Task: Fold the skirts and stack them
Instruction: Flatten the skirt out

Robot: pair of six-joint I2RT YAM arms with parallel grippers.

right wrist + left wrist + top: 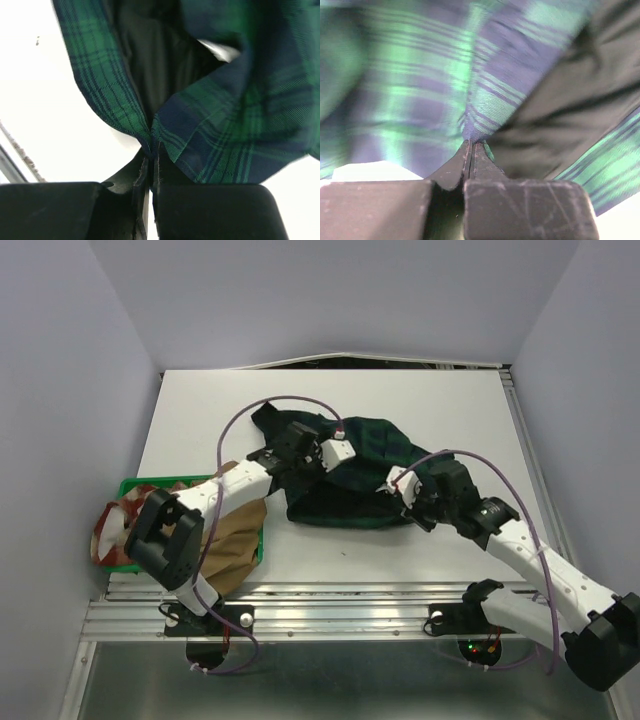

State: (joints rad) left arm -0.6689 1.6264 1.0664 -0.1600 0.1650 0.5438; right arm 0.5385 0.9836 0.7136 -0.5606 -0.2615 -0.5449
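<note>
Where fingers meet cloth: both pairs closed tight, each pinching the tartan skirt.
L fingers: pressed together, tips nipping a fold of tartan; dark lining just beside.
R fingers: pressed together on skirt's edge, where two edges meet.
L gripper: at skirt's left side.
R gripper: at skirt's right near corner.
Tartan skirt: crumpled at middle of table, btw both arms.
Tan skirt: near left edge, draped over green tray.
Red-cream skirt: in tray, spilling over its left rim.
</note>
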